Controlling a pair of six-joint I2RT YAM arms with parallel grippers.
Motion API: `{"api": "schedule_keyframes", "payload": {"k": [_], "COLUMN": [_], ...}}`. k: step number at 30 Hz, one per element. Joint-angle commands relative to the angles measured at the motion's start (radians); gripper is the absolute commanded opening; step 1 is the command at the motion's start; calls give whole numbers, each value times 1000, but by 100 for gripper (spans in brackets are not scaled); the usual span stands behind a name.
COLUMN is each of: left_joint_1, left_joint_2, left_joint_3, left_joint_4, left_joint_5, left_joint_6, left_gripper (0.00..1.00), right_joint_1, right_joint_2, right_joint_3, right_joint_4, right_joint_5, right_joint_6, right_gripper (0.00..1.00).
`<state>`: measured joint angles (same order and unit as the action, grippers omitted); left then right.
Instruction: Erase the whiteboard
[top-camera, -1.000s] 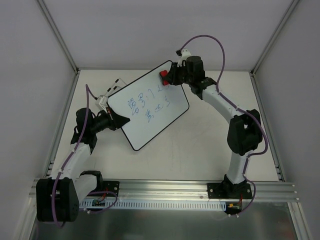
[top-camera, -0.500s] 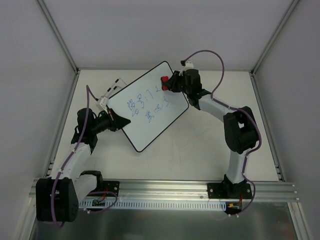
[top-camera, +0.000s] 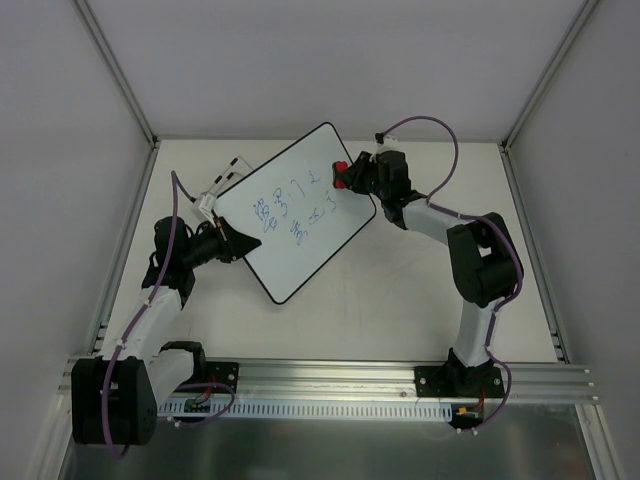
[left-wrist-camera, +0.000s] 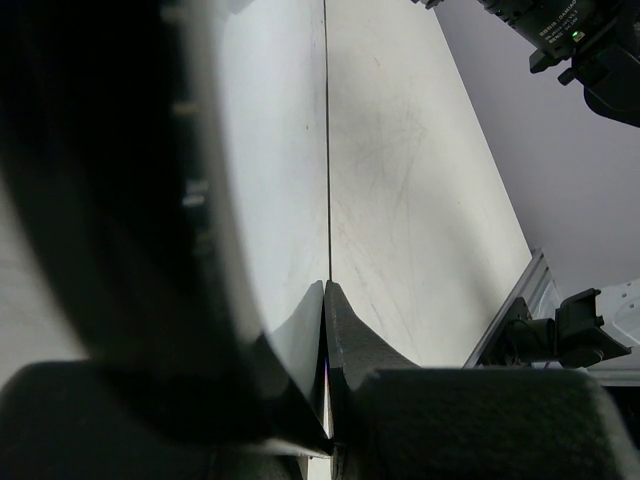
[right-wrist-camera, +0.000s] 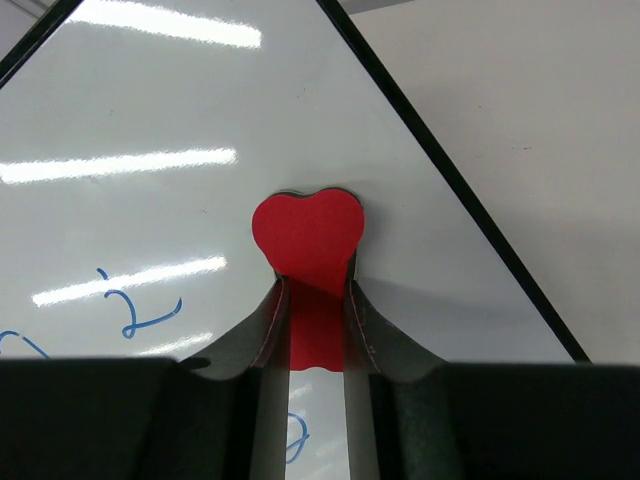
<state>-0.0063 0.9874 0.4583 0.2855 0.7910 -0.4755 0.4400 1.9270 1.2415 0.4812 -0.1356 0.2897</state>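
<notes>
Right gripper clamps red eraser on board by right edge, left gripper pinches left edge; wiping looks barely begun, next sweep must cross blue writing.

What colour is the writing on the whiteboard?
Blue writing, clearest in the top external view.

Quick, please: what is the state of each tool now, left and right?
Left tool: closed, holding the edge of the whiteboard.
Right tool: closed, holding the red eraser.
</notes>
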Motion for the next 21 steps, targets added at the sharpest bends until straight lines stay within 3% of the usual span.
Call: {"api": "schedule_keyframes", "payload": {"k": [1,8,21], "left_joint_1": [-27,-31,-46], "left_joint_2": [-21,-21,-27], "left_joint_3": [16,16,19], "left_joint_4": [6,6,1], "left_joint_5": [36,37,34], "left_joint_6": [161,163,169], "left_gripper": [0,0,0], "right_joint_1": [6,9,49], "right_joint_2": [32,15,95], "right_joint_3": [-30,10,331], "right_joint_4": [-82,-90,-199], "right_joint_5": [31,-9,-29], "right_joint_6": [-12,0,9], "right_gripper": [0,0,2]}}
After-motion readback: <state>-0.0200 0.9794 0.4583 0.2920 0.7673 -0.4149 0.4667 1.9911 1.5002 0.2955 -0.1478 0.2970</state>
